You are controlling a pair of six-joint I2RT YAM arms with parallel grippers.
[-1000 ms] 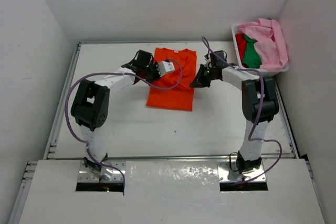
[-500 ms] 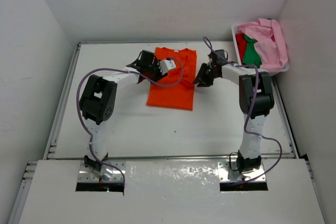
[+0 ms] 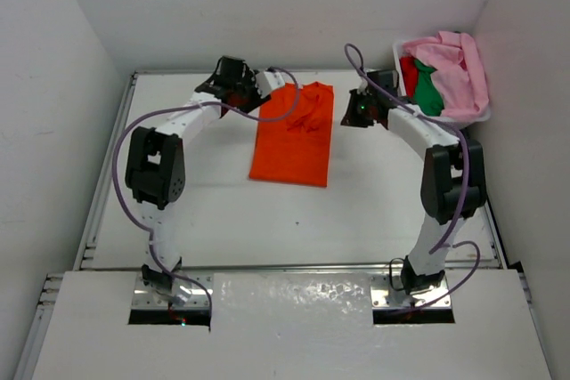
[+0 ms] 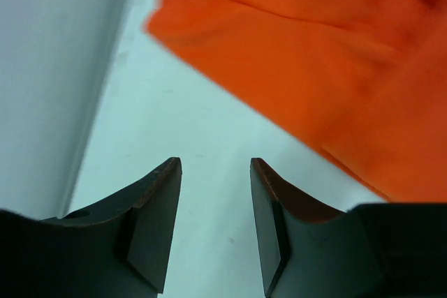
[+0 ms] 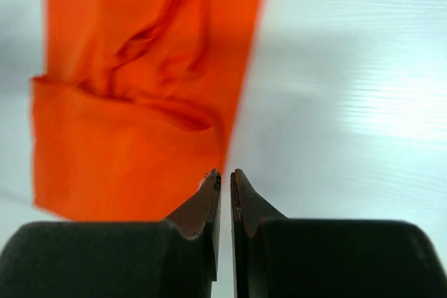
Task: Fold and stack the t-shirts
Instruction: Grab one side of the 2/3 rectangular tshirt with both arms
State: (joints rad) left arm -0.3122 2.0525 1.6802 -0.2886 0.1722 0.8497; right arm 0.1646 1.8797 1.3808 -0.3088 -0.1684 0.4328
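Observation:
The orange t-shirt (image 3: pixel 292 140) lies flat in the middle of the table, its far part wrinkled and bunched inward. My left gripper (image 3: pixel 252 95) is open and empty at the shirt's far left corner; in the left wrist view (image 4: pixel 215 165) only bare table lies between the jaws, with the shirt (image 4: pixel 335 54) beyond to the right. My right gripper (image 3: pixel 354 116) is shut and empty just off the shirt's right edge, as the right wrist view (image 5: pixel 225 176) shows beside the orange fabric (image 5: pixel 140 102). The pink (image 3: pixel 459 68), green (image 3: pixel 427 91) and red (image 3: pixel 408 73) shirts lie heaped in the basket.
The white mesh basket (image 3: pixel 445 118) stands at the back right corner against the right wall. White walls enclose the table at the back and on both sides. A raised rail (image 3: pixel 111 157) runs along the table's left edge.
Both grippers have moved toward the back of the table, the left off the shirt to its far left corner, the right away to the far right. The shirt's far part is now bunched.

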